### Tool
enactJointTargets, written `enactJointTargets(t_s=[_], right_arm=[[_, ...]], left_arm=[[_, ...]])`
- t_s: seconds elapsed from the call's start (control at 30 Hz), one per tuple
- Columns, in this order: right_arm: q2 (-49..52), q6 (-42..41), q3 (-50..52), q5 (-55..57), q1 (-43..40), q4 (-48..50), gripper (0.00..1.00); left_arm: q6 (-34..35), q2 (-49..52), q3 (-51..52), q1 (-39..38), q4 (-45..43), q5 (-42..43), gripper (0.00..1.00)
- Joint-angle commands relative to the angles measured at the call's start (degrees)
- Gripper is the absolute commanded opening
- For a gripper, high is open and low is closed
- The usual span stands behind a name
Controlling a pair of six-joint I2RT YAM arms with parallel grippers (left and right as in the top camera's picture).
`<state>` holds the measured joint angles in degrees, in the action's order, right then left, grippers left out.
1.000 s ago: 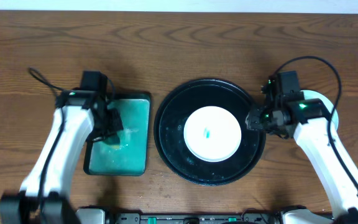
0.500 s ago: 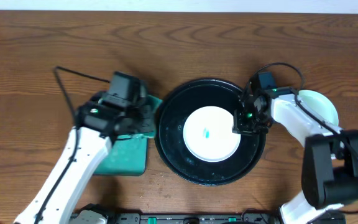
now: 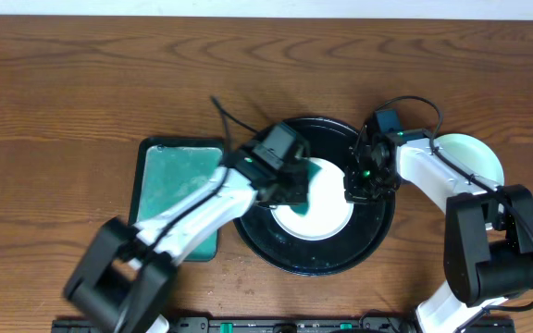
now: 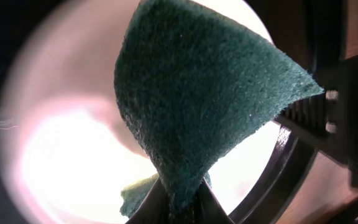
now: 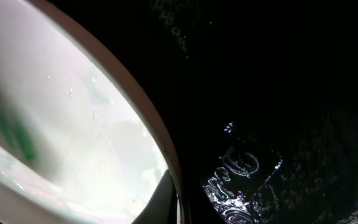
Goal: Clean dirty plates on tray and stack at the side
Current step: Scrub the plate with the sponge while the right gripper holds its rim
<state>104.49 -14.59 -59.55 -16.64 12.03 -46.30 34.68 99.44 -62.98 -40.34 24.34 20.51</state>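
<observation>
In the middle of the tray, one plate lies flat, face up (round, no long axis). Left gripper pinches a sponge over it, right gripper clamps its right rim, and a second plate sits on the table right of the tray.

Left arm has swung across — sponge now apparently touching the plate.

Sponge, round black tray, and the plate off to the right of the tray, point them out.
sponge [image 4: 197, 106], left wrist view, middle of its green face.
round black tray [image 3: 313, 259], overhead view, bare floor near its front rim.
plate beside the tray [image 3: 477, 153], overhead view, its uncovered middle.
</observation>
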Motion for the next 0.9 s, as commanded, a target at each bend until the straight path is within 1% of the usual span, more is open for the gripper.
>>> enactJointTargets(t_s=[0.0,0.1,0.17,0.2,0.23,0.27,0.3,0.4,0.47,0.5,0.6,0.67,0.7,0.77,0.8,0.83,0.87], right_arm=[[1.03,-2.27,0.46,3.39,2.36,0.31,0.01],[1.03,-2.29,0.46,3.56,3.02,0.55,0.01],[1.03,-2.29,0.46,3.56,3.28,0.48,0.01],[1.03,-2.29,0.46,3.54,3.43,0.48,0.01],[1.03,-2.27,0.46,3.56,3.58,0.48,0.01],[1.03,-2.25,0.46,3.56,3.67,0.46,0.01],[1.03,-2.08,0.46,3.56,3.85,0.44,0.01],[1.03,-2.08,0.46,3.56,3.96,0.5,0.01],[1.03,-2.08,0.46,3.8,3.93,0.52,0.01],[1.03,-2.08,0.46,3.98,3.93,0.46,0.01],[1.03,-2.03,0.46,4.72,3.93,0.24,0.01],[1.03,-2.03,0.46,4.81,3.93,0.22,0.01],[1.03,-2.03,0.46,4.81,3.93,0.24,0.01],[1.03,-2.03,0.46,4.81,3.96,0.24,0.01],[1.03,-2.03,0.46,4.81,3.96,0.22,0.01],[1.03,-2.03,0.46,4.81,3.96,0.22,0.01],[1.03,-2.03,0.46,4.81,4.0,0.22,0.01]], left_arm=[[6.01,5.18,-0.31,-2.25,-2.86,3.32,0.07],[6.36,8.35,-0.31,-2.78,-4.24,3.48,0.08],[5.38,9.64,-0.31,-2.47,-3.76,1.29,0.07],[4.33,9.9,-0.31,-2.05,-2.82,-1.9,0.07],[3.89,9.92,-0.33,-1.22,0.42,-10.45,0.07],[3.3,9.84,-0.5,-0.66,2.86,-15.8,0.07],[0.96,9.84,-1.18,0.74,7.63,-23.87,0.08],[-3.15,9.84,-2.36,2.8,13.86,-31.91,0.07],[-5.2,9.84,-3.06,4.07,16.68,-35.43,0.07],[-6.1,9.81,-3.19,4.5,17.0,-35.78,0.07],[-6.82,9.84,-3.28,5.25,16.35,-33.97,0.07],[-6.82,9.86,-3.28,5.25,14.45,-28.85,0.07],[-6.82,9.88,-3.26,5.22,12.98,-24.7,0.07],[-6.73,10.03,-3.04,5.22,7.54,-9.99,0.07],[-6.43,10.25,-2.86,5.22,5.29,-5.07,0.07],[-5.66,10.69,-2.62,5.07,1.6,2.25,0.07],[-4.94,11.23,-2.49,4.76,-1.51,7.1,0.07]])
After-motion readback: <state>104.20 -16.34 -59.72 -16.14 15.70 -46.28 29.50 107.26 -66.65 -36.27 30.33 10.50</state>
